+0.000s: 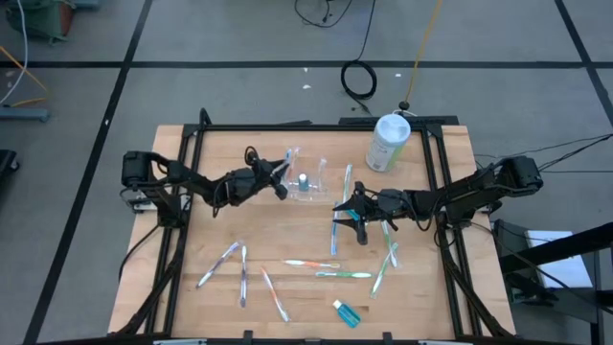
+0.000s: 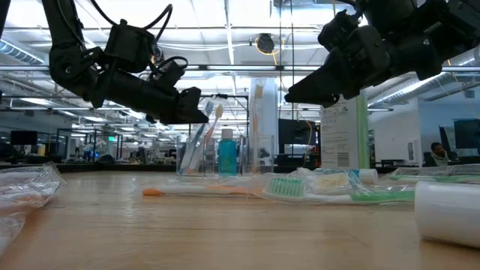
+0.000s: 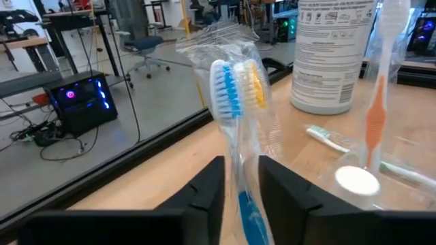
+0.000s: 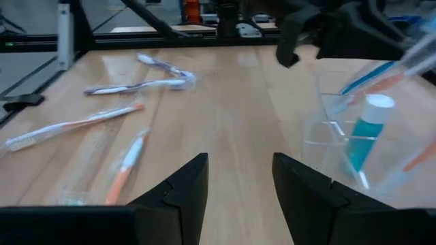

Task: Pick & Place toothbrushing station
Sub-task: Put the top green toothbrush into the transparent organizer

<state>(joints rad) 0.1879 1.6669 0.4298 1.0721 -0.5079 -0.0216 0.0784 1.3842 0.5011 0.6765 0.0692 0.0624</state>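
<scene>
Several slots of the clear toothbrushing station are already filled: it stands above the middle of the high view, holding a small blue-green bottle and at least one upright brush. Its walls almost vanish against the wood, so the contents mark it best.

Just left of it, the left gripper is letting go of two wrapped toothbrushes, bristles up, one blue and one yellow. Upright like that, they already stand handle-first in the station.

To the station's lower right in the high view, the right gripper hovers with its fingers spread and nothing between them, probably waiting its turn.

Farther out, more toothbrushes lie scattered across the lower part of the table, with a small blue-green tube near the bottom edge. A white-and-green canister stands toward the upper right.
</scene>
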